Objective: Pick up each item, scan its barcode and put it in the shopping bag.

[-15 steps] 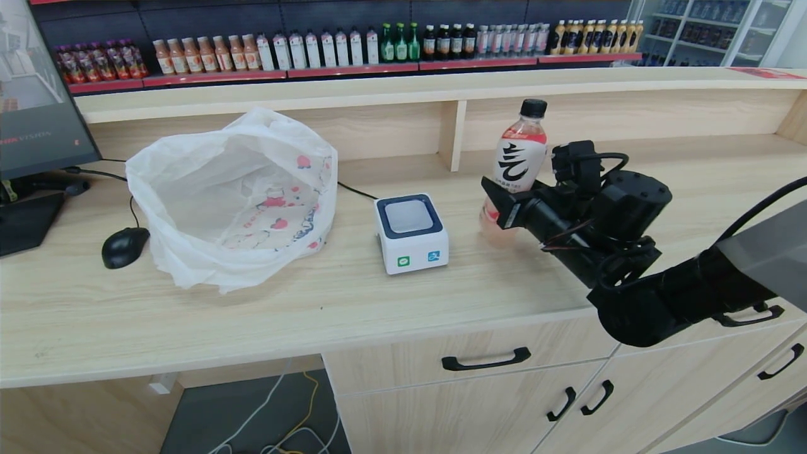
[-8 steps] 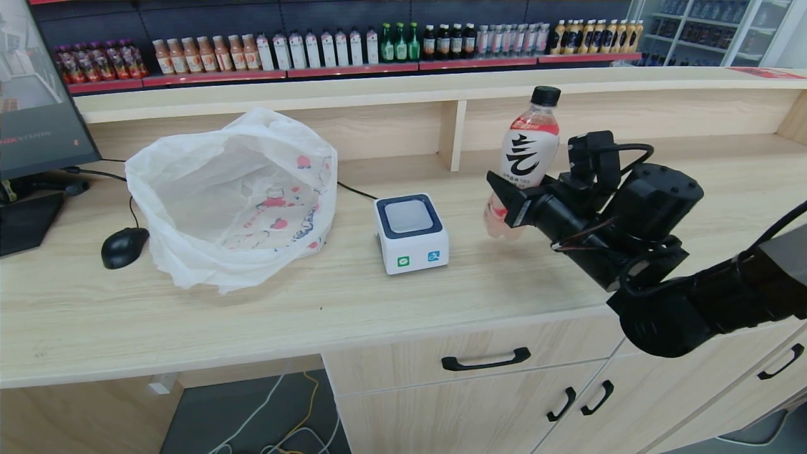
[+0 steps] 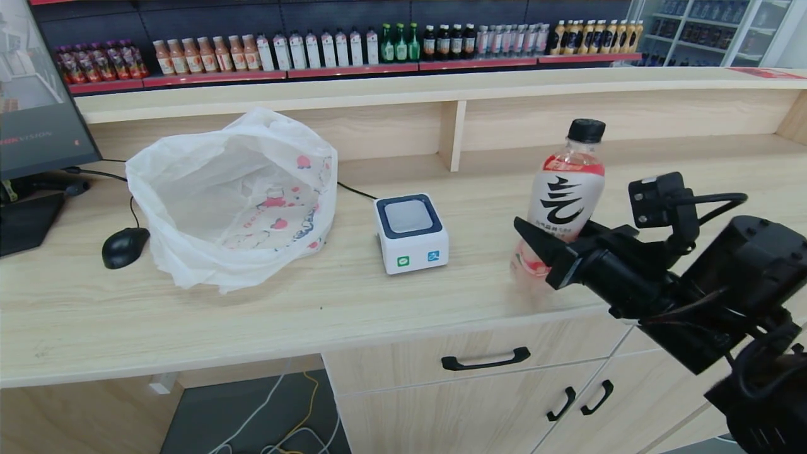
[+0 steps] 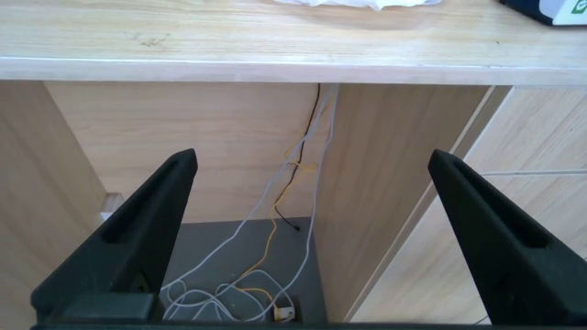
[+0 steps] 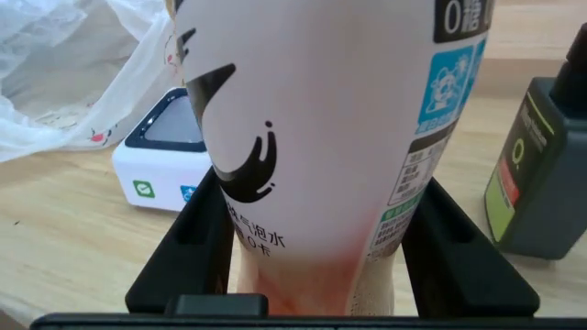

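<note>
Now the bottle (image 3: 564, 195) is pinched upright by the right end effector (image 3: 548, 244) near the tabletop's (image 3: 353, 296) front edge, toward its right end. The scanner (image 3: 411, 232) is seen mid-tabletop, the shopping bag (image 3: 233, 195) leftward. The left end effector (image 4: 312, 165) is held spread in front of the front edge.

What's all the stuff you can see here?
Bottle: one, pink and white, upright in the right gripper, right of the scanner.
Shopping bag: one, white, open on the counter, left of the scanner.
Scanner: one, white, mid-counter.
Mouse: one, black, left of the bag.
Monitor: one, dark, far left.
Dark bottle: one, dark green, beside the held bottle.
Shelf drinks: many, mixed colours, back shelf.
Counter: one, light wood.
Cables: several, under the counter.
Right gripper: black, shut on the bottle.
Left gripper: black, open, in front of the counter edge.
</note>
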